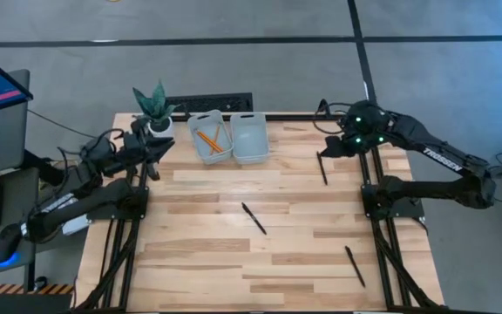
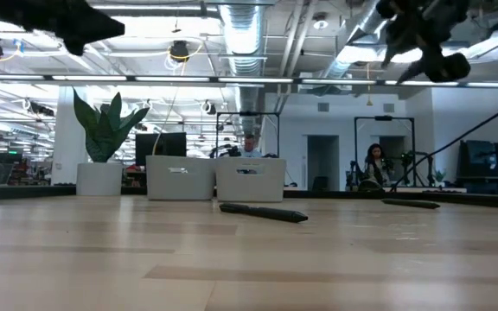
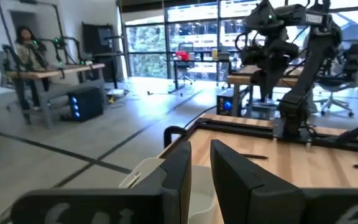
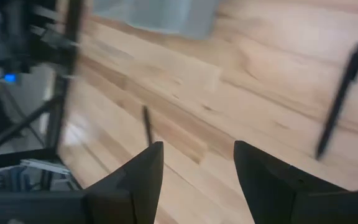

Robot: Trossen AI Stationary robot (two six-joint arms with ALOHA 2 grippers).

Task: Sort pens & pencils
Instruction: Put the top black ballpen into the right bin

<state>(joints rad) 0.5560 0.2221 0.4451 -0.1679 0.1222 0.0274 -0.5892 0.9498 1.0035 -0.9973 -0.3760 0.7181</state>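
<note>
Three slim black pens [image 1: 254, 218] are lying spread over the bare wooden table [image 1: 199, 262], room around each. Orange wooden pencils [image 1: 209, 139] are resting in the left grey bin [image 1: 200, 150]. Right gripper [image 1: 324, 150] (arm lettered TROSSEN) is hovering spread apart; left gripper [image 1: 152, 155] is raised, nearly closed, empty.

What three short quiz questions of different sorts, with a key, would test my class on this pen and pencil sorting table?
1. True or false: the pencils lie in the left bin.
2. How many pens lie loose on the table?
3. Which gripper is open? A) left gripper B) right gripper

Key:
1. True. The orange pencils are in the left bin; the right bin beside it looks empty.
2. Three: one near the right gripper, one mid-table, one at the front right.
3. B. The right gripper's fingers stand apart above the table; the left gripper's fingers are nearly together, holding nothing.
</note>
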